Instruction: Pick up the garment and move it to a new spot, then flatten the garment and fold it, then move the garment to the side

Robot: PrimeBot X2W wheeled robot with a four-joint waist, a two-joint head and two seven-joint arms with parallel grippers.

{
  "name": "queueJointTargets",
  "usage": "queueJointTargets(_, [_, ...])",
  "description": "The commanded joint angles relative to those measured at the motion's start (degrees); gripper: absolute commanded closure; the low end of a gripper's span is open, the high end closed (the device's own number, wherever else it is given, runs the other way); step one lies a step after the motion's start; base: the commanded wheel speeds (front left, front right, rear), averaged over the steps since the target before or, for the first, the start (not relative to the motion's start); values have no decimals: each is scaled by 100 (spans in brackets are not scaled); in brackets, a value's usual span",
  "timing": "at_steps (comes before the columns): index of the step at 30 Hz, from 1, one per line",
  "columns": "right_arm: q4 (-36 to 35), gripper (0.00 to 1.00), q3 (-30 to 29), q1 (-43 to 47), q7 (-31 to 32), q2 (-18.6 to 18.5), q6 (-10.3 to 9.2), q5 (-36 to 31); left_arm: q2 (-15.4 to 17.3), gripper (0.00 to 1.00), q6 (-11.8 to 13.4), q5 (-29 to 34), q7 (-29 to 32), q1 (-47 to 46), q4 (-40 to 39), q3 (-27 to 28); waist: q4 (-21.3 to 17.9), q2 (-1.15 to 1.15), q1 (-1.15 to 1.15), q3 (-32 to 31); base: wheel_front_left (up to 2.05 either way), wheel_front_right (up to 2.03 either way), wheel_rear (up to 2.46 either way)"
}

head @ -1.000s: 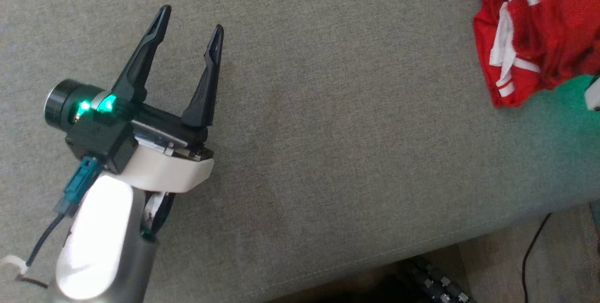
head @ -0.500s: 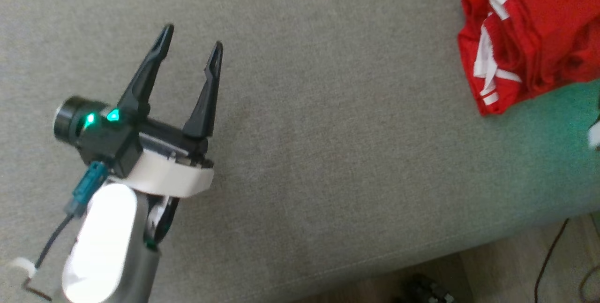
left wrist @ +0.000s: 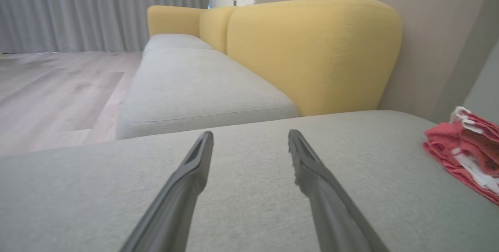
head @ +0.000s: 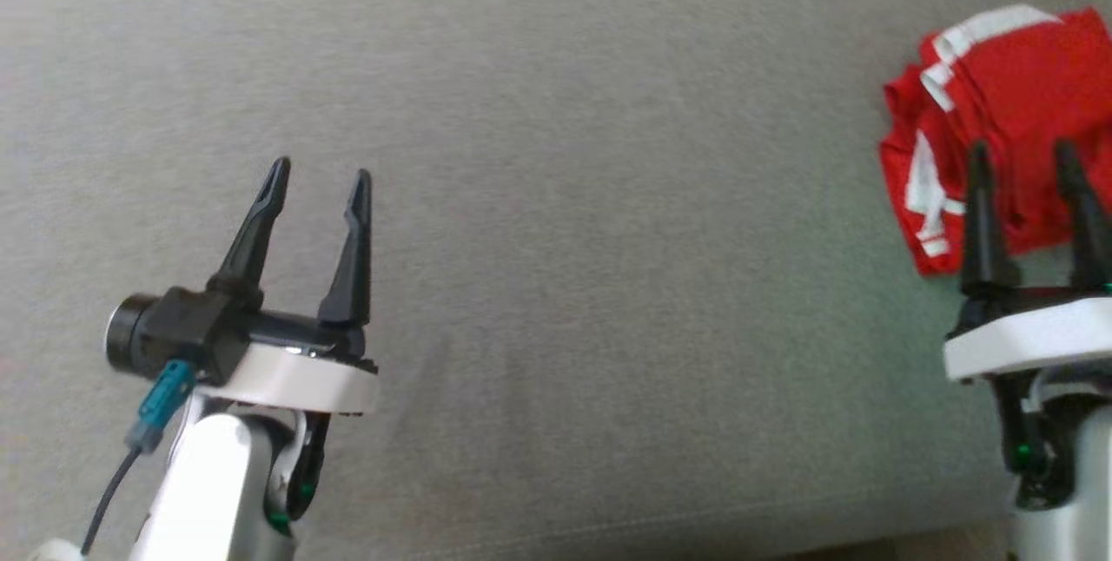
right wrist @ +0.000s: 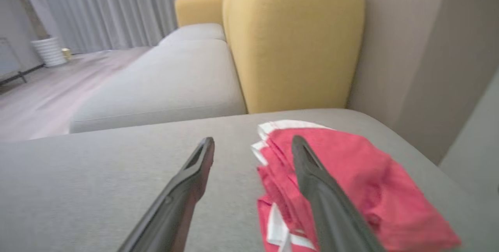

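One broad grey sofa seat filled the scene and carried everything else; a yellow backrest rose behind it in the left wrist view. Next in size, the garment, red with white stripes, lay in a compact bundle at the far right of the seat, close to the right edge of the head view. The frame cut off its right side, so its long axis could not be told for certain.

Smallest were the two claws. The right claw stood just short of the bundle, with its fingers spread wide, gripping nothing and pointing straight at the cloth. In the right wrist view the garment lay ahead of that claw and mostly towards its right finger. The left claw was likewise spread wide and empty, well apart from the bundle, which lay off to its right.

The right arm was plainly the nearer. Any further handling of the garment would probably fall to it.
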Motion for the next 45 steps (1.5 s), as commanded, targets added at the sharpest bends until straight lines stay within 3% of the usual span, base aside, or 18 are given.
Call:
queueJointTargets(1, [-248,0,228,-50,-121,-24,37,-63,63,0,70,-17,-29,-30,-162,255,339,0,0,-283,0,0,0])
queueJointTargets(5, [-95,0,616,-30,-362,-16,37,27,135,0,167,-42,-28,105,-125,369,621,0,0,-462,0,0,0])
queueJointTargets(14, [453,0,899,174,-744,-14,37,19,260,0,246,-64,-2,448,-118,430,911,0,0,-829,0,0,0])
queueJointTargets(31, [590,0,686,902,-723,-13,37,77,349,0,220,-80,175,999,52,174,891,0,0,-1454,0,0,0])
queueJointTargets(45, [464,0,678,1050,-671,-13,37,147,396,0,248,-145,238,1014,62,113,848,0,0,-1476,0,0,0])
